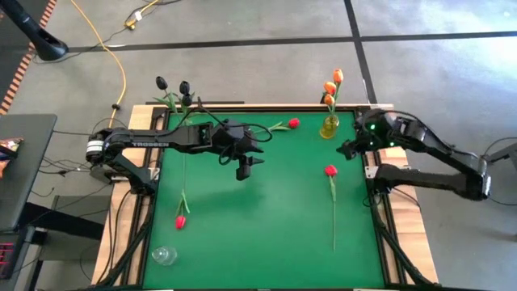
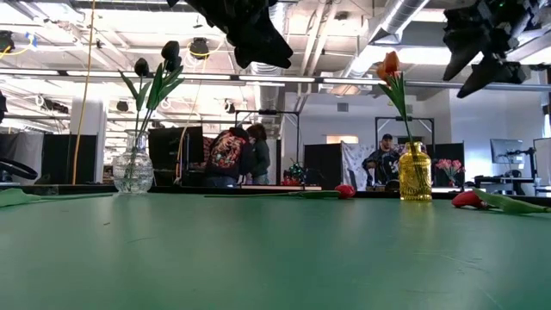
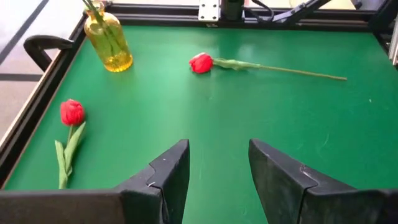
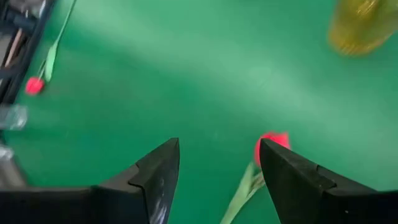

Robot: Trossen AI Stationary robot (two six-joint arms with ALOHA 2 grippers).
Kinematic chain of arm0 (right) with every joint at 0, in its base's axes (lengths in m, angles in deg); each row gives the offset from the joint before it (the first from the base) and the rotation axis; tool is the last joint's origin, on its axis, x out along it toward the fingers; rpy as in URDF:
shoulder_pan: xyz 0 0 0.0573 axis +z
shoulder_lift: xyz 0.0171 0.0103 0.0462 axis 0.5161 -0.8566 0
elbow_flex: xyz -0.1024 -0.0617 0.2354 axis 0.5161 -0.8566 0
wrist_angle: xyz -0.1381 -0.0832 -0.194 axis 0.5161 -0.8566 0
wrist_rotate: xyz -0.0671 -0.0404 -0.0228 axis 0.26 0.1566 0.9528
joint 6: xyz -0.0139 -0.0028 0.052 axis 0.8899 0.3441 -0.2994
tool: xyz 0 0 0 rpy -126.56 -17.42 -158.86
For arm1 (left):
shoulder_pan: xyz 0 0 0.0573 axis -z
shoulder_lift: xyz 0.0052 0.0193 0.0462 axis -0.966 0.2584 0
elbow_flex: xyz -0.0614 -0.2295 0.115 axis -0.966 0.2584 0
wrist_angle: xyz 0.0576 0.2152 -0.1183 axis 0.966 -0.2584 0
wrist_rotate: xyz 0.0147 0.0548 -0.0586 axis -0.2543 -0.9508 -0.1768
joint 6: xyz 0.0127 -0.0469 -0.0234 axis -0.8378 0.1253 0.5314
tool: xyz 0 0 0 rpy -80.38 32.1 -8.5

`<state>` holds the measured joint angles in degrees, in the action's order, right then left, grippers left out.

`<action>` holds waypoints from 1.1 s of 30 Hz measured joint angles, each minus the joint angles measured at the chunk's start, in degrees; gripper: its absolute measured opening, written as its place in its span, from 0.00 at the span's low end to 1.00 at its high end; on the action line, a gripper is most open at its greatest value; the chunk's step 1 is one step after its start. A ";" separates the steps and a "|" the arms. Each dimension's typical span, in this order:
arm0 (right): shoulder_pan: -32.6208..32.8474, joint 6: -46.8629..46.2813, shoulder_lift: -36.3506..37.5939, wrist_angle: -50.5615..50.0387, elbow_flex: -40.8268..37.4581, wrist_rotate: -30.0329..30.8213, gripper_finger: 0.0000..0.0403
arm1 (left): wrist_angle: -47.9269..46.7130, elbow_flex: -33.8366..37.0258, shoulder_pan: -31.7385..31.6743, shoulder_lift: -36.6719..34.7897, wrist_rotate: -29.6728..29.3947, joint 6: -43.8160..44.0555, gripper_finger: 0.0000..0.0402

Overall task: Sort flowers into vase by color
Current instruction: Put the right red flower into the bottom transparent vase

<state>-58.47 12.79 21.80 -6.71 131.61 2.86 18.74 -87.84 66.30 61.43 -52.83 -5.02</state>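
Both tools open, empty; 3 red flowers (image 1: 330, 170) on mat, prob.

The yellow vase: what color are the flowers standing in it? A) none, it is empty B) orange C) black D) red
B: the yellow vase at the far edge of the green table holds orange flowers, while the black flowers stand in the clear vase.
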 joint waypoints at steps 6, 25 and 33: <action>15.48 -16.31 -4.31 -0.38 0.00 0.02 0.62 | -0.32 0.00 0.00 0.00 0.47 -0.02 0.38; 39.21 -40.64 -31.48 -2.24 -0.02 4.88 0.62 | -0.23 0.00 0.25 0.00 6.44 0.22 0.38; 40.57 -45.93 -34.01 7.20 -8.25 5.38 0.62 | -0.76 0.00 1.65 0.00 6.79 0.27 0.38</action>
<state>-17.90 -33.15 -12.21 0.49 123.36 8.24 17.99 -87.84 67.95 61.43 -46.05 -4.76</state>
